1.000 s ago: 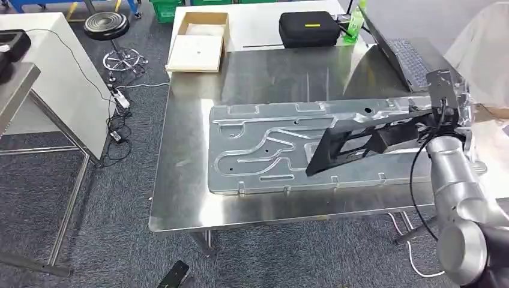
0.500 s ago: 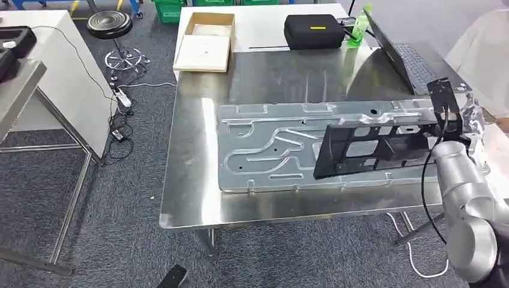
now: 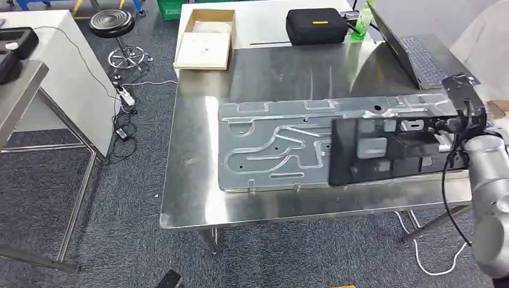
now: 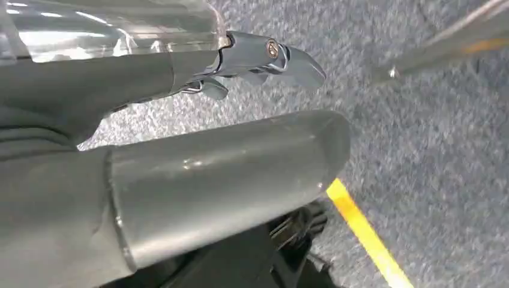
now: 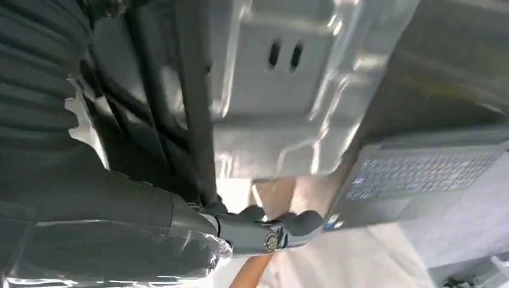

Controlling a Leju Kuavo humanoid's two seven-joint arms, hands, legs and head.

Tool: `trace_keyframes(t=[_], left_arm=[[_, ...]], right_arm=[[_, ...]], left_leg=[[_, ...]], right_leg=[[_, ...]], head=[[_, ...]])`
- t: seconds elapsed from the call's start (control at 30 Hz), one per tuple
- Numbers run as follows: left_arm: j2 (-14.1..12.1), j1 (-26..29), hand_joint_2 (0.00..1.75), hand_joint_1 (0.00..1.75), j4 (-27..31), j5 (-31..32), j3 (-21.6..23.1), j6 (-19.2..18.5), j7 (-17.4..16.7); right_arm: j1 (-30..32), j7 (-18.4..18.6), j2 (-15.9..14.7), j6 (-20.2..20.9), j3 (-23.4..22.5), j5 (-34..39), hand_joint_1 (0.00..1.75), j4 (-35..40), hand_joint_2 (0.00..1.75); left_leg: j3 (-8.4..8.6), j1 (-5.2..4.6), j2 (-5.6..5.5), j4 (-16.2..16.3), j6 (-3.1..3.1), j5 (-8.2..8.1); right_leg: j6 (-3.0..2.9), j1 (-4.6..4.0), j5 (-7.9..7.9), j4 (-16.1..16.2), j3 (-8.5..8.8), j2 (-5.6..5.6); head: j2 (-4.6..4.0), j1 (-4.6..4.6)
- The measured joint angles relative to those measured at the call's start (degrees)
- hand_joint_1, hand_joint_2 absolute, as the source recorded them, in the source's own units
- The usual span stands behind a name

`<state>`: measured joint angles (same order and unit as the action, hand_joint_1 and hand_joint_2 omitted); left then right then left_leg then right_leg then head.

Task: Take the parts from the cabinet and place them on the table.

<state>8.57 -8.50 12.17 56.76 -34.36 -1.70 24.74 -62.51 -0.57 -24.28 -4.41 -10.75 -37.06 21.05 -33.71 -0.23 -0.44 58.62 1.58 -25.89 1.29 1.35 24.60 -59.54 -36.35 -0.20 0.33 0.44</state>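
Gripping one end of a black frame part point(image 3: 384, 150), our right hand point(image 5: 120, 180) keeps its fingers point(image 5: 264, 231) wrapped round the part's dark edge, as the right wrist view shows. Out from those fingers the black part stretches over a large stamped metal panel point(image 3: 276, 144), which lies flat on the steel table point(image 3: 198, 204). We cannot tell from the head view whether the black part touches the panel or hangs just above it. Just past our fingertips in the wrist view we see the panel's pale corner and, beyond it, a laptop point(image 3: 420, 60) on the far side of the table. Our left hand point(image 4: 180, 150) hangs over grey carpet; its thumb and fingers point(image 4: 282, 57) lie apart with nothing between them, so we read it as released. A black case point(image 3: 317, 25) and a shallow cardboard box point(image 3: 205, 42) sit well away from both hands.
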Motion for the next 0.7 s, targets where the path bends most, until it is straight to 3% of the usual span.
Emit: trace_keyframes(t=[0.07,0.17,0.2,0.23,0.27,0.33,0.37,0.4,0.47,0.53,0.57,0.63,0.67,0.7], left_arm=[[-0.04,0.45,0.00,0.00,0.00,-0.18,0.00,0.04,0.42],[-0.04,0.77,0.00,0.00,0.00,-0.46,-0.04,0.13,0.83],[-0.02,0.97,0.00,0.00,0.00,-0.64,-0.04,0.15,0.85],[-0.04,1.19,0.00,0.00,0.00,-0.85,-0.07,0.22,0.94],[-0.09,1.37,0.00,0.00,0.00,-1.03,-0.13,0.33,0.99],[-0.31,1.61,0.00,0.00,0.00,-1.14,-0.31,0.63,1.03],[-0.57,1.77,0.00,0.00,0.00,-1.18,-0.44,0.72,1.03],[-0.92,1.84,0.00,0.00,0.00,-1.23,-0.61,0.79,1.05],[-1.01,2.14,0.00,0.00,0.00,-1.27,-0.70,0.90,1.07],[-1.01,2.32,0.00,0.00,0.00,-1.29,-0.85,0.92,1.09],[-0.94,2.37,0.00,0.00,0.00,-1.29,-0.90,0.92,1.14],[-0.94,2.36,0.00,0.00,0.00,-1.27,-0.98,0.94,1.16],[-0.94,2.34,0.00,0.00,0.00,-1.27,-1.03,0.94,1.16],[-0.92,2.35,0.00,0.00,0.00,-1.09,-1.05,0.92,1.16]], right_arm=[[-1.20,-0.44,-0.72,-0.16,0.04,-1.25,0.00,0.66,1.75],[-4.15,-0.59,-2.50,-0.05,0.13,-2.45,0.00,1.55,1.75],[-5.17,-0.33,-2.89,0.22,0.13,-2.56,0.00,1.66,1.75],[-6.30,0.33,-3.48,0.57,0.15,-3.15,0.00,1.82,1.75],[-7.57,1.27,-4.29,0.52,0.33,-4.16,0.00,2.17,1.75],[-10.97,2.58,-6.04,-0.31,0.88,-5.80,0.00,3.35,1.75],[-12.65,2.75,-6.78,-1.36,0.98,-6.24,0.00,3.96,1.75],[-14.32,2.91,-7.33,-2.61,1.03,-6.58,0.00,4.29,1.75],[-15.82,3.23,-8.38,-5.19,1.14,-7.59,0.00,5.12,1.75],[-16.40,3.52,-9.20,-6.74,1.55,-8.57,0.00,6.40,1.75],[-17.02,3.56,-9.71,-7.37,1.60,-8.77,0.00,6.71,1.75],[-18.67,3.69,-10.49,-7.98,1.64,-9.23,0.00,7.02,1.75],[-18.89,3.78,-10.63,-8.35,1.68,-9.49,0.00,7.13,0.00],[-18.84,4.20,-10.89,-8.88,1.75,-9.78,0.00,7.19,0.00]], left_leg=[[-0.71,0.12,0.08,1.84,-0.73,-1.66],[-6.45,0.24,0.10,14.25,-1.02,-7.77],[-7.94,0.24,0.10,17.21,-0.92,-8.63],[-8.41,0.21,0.09,17.87,-0.67,-8.23],[-7.61,0.02,0.08,15.91,-0.23,-6.47],[-3.40,-0.91,-0.01,6.50,1.19,-0.71],[-1.62,-1.57,-0.13,1.95,2.25,1.04],[-0.72,-1.52,0.03,1.23,2.64,0.56],[-0.42,-1.67,0.10,0.27,2.72,0.28],[0.87,-1.23,0.27,-1.93,2.98,1.10],[1.62,-0.94,0.64,-3.13,2.52,1.69],[1.74,-0.82,0.67,-3.55,2.71,1.81],[1.84,-0.78,0.69,-3.53,2.68,1.78],[1.88,-0.70,0.78,-3.46,2.58,1.70]], right_leg=[[-0.76,0.26,-0.11,0.18,0.10,0.01],[-1.40,-0.03,-0.02,0.15,0.05,0.10],[-1.46,-0.23,0.03,0.11,0.09,0.18],[-1.57,-0.43,0.10,0.02,0.11,0.27],[-1.69,-0.56,0.23,-0.11,0.18,0.39],[-1.69,-0.62,0.62,-0.49,0.39,0.41],[-1.69,-0.34,0.72,-0.41,0.41,0.26],[-1.52,-0.68,0.73,-0.40,0.33,0.21],[-1.00,-0.36,0.39,0.08,0.41,0.30],[-0.39,-0.74,0.18,0.93,1.05,0.44],[-0.36,-0.41,0.80,0.00,0.90,0.32],[0.12,-0.44,4.87,-6.61,-2.23,0.38],[0.44,-0.24,6.43,-10.30,-3.92,0.38],[0.75,0.08,7.77,-14.16,-5.89,0.35]], head=[[0.00,0.00],[0.00,-0.07],[0.00,-0.04],[0.00,-0.07],[0.00,-0.07],[0.00,-0.07],[0.00,-0.02],[0.00,-0.04],[0.00,-0.02],[0.00,-0.02],[0.00,-0.02],[0.00,0.00],[0.00,0.00],[0.00,0.02]])
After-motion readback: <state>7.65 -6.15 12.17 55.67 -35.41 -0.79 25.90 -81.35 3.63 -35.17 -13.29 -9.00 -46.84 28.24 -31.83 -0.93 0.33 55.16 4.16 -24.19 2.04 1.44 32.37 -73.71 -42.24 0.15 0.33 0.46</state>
